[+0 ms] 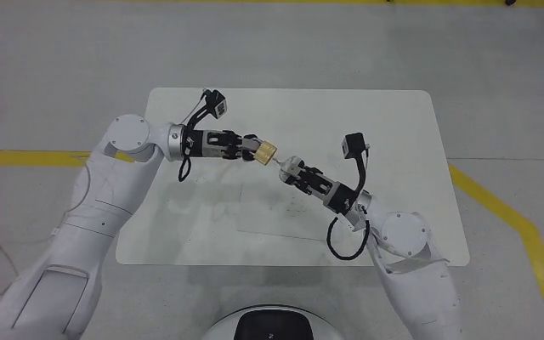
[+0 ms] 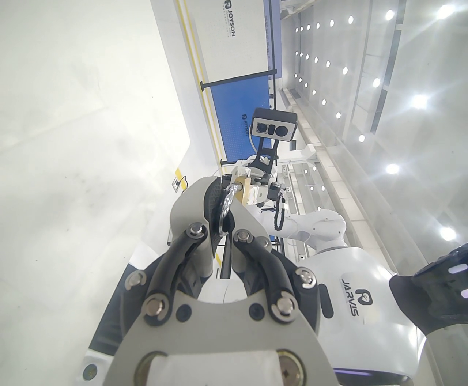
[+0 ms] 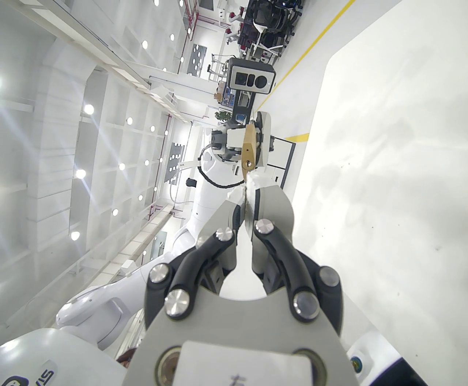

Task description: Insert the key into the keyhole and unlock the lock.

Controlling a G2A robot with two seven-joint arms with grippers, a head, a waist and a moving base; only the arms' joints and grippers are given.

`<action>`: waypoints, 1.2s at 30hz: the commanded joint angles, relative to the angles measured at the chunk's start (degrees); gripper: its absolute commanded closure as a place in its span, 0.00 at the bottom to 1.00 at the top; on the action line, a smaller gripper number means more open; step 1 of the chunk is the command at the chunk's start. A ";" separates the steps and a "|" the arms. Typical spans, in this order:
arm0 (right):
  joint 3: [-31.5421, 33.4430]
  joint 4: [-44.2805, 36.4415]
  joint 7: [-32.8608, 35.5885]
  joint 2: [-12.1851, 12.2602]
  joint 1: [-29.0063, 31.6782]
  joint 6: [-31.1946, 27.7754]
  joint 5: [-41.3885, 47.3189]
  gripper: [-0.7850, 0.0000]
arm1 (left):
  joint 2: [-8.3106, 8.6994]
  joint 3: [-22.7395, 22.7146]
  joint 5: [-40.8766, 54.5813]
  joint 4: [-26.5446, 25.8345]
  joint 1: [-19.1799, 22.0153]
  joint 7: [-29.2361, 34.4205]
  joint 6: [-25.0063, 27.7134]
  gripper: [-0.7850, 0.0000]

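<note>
**Key and lock meet in mid-air above the white table**

The left gripper [image 1: 251, 150] is clamped tight on the small brass padlock [image 1: 266, 153]. Its left wrist view shows both fingers [image 2: 192, 204] pinched on the silver steel shackle [image 2: 226, 206], with the brass body sticking out beyond the fingertips. The right gripper [image 3: 248, 206] is closed just as firmly on the thin, flat silver metal key [image 3: 246, 195], which that arm's wrist view shows edge-on between the pads. The key's tip sits right at the keyhole [image 3: 248, 164] in the bottom face of the padlock; whether it has gone in at all cannot be told. From the top view the two grippers point at each other, nearly nose to nose, and the lock and key hang over the middle of the table, lifted off it.

The table [image 1: 382, 127] is a white rectangular top with rounded corners, matte, marked by faint grey smudges and a few tiny dark specks. It stands on a pale grey floor [image 1: 85, 51] crossed by strips of yellow tape [image 1: 34, 157], one to each side of the table. Behind the arms the wrist views open on a large bright hall: rows of round ceiling lights [image 2: 419, 101], white gridded wall panelling [image 3: 120, 120], a blue panel [image 2: 237, 106] behind a low black frame, and dark office chairs [image 3: 270, 14] far off.
</note>
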State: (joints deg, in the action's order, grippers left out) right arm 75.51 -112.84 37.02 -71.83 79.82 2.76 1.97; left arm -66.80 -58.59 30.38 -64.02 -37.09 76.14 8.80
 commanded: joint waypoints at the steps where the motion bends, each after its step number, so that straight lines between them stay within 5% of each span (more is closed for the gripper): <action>1: 0.05 -0.16 -0.46 0.04 0.15 -0.12 0.12 1.00 | -0.08 0.15 1.10 0.49 0.02 0.78 -1.24 1.00; 16: -0.27 -0.89 -0.67 0.46 0.57 -0.44 1.25 1.00 | -0.83 1.35 4.94 3.62 1.16 3.16 -4.48 1.00; 22: 4.00 0.65 -3.57 0.43 0.55 -5.48 9.94 1.00 | -1.12 1.60 6.80 4.93 1.73 4.98 -5.25 1.00; 36: -6.03 13.52 -5.13 -1.03 -12.56 -7.83 9.00 1.00 | -1.79 3.06 7.51 6.77 3.03 8.55 -5.10 1.00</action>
State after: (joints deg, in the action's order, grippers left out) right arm 70.36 -99.82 31.75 -72.76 67.82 -5.26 11.19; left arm -68.58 -55.55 37.98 -57.34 -34.11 84.74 3.68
